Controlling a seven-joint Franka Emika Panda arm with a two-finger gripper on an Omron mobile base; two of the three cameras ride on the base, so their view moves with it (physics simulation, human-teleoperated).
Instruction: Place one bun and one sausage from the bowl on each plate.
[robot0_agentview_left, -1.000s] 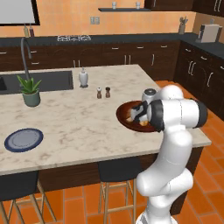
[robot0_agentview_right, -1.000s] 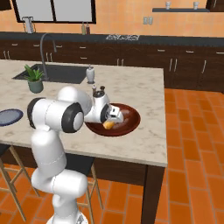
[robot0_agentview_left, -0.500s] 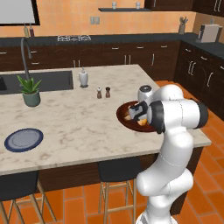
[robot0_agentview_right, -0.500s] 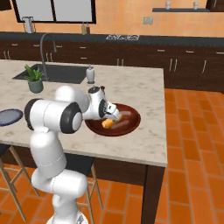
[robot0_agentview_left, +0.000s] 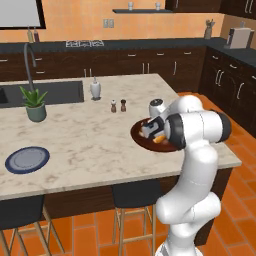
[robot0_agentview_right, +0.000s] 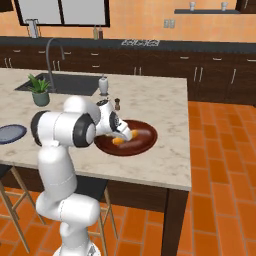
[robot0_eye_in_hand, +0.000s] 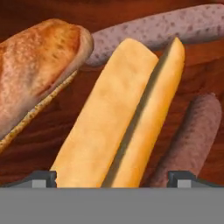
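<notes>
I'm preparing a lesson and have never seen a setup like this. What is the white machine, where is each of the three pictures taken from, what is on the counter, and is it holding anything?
The white machine is a robot arm on a mobile base, ending in a two-finger gripper. Two pictures come from cameras on the base, behind the arm to its left and right, so they show the same kitchen island from two sides. The third comes from a camera on the hand, looking along the gripper.

On the marble counter sit a dark reddish-brown bowl, a blue-grey plate, a potted plant, a white bottle and two small shakers.

The hand view looks closely into the bowl: a pale split bun, a browned bun and two sausages. The gripper is open, poised over the pale bun, holding nothing.
</notes>
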